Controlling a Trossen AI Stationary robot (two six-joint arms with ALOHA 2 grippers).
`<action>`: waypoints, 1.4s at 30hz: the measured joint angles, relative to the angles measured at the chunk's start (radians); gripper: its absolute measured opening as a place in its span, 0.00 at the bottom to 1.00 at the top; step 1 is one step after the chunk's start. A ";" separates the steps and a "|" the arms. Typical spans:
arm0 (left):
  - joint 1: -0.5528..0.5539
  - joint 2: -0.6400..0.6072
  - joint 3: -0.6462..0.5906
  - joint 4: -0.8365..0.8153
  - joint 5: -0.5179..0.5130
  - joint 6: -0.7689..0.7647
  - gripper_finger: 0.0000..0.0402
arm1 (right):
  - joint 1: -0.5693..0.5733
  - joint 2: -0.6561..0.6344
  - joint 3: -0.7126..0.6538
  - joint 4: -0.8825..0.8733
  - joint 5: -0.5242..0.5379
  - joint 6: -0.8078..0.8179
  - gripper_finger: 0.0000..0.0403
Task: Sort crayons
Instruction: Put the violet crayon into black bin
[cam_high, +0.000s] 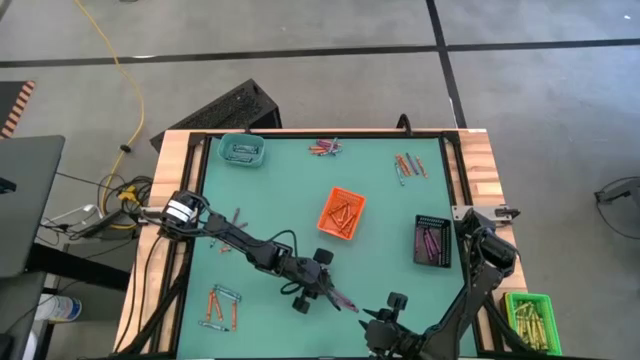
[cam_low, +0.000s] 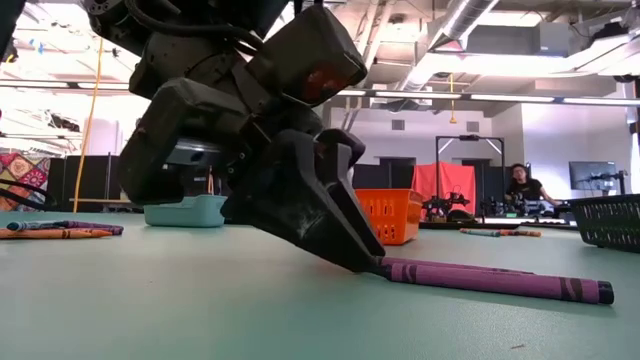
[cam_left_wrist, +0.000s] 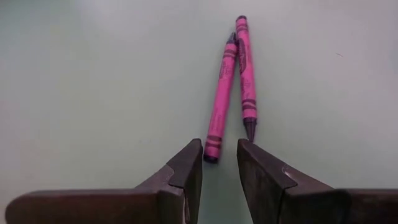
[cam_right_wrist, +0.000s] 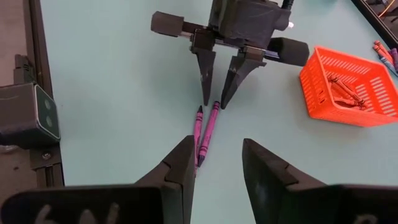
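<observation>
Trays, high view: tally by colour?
Teal tray: 1
Orange tray: 1
Black tray: 1
Green tray: 1
Total: 4

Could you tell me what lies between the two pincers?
Two purple-pink crayons, side by side on bare table, between the left pincer and right pincer; right wrist view.
</observation>
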 joint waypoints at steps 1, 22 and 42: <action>0.001 0.000 0.000 -0.002 -0.001 0.002 0.22 | -0.001 0.000 0.000 0.000 0.000 0.000 0.31; 0.023 0.046 0.024 0.032 -0.006 0.020 0.22 | -0.020 0.000 0.001 0.025 0.000 -0.031 0.31; 0.031 0.047 0.037 0.033 -0.067 0.084 0.01 | -0.012 0.000 0.001 0.012 -0.039 -0.034 0.31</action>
